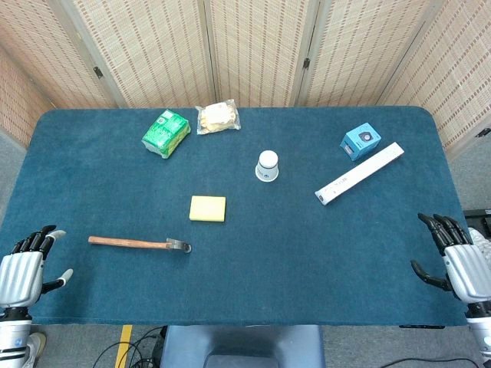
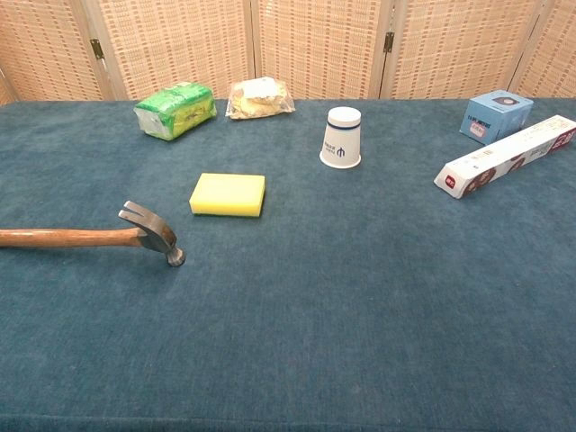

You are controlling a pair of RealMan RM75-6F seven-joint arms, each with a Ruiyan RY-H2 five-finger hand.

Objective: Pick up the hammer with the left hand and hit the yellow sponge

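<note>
A hammer (image 1: pixel 138 244) with a wooden handle and dark metal head lies flat on the blue table, head pointing right; the chest view shows the hammer (image 2: pixel 99 236) at the left edge. The yellow sponge (image 1: pixel 208 208) rests just beyond its head, and the chest view places the sponge (image 2: pixel 228 194) centre-left. My left hand (image 1: pixel 24 270) hovers at the table's near-left corner, fingers apart, holding nothing, left of the handle's end. My right hand (image 1: pixel 459 259) sits at the near-right edge, also open and empty. Neither hand appears in the chest view.
A green packet (image 1: pixel 166 133) and a clear bag of food (image 1: pixel 217 117) lie at the back left. An upturned white paper cup (image 1: pixel 267 165) stands mid-table. At the back right lie a blue box (image 1: pixel 360 141) and a long white box (image 1: pixel 359 173).
</note>
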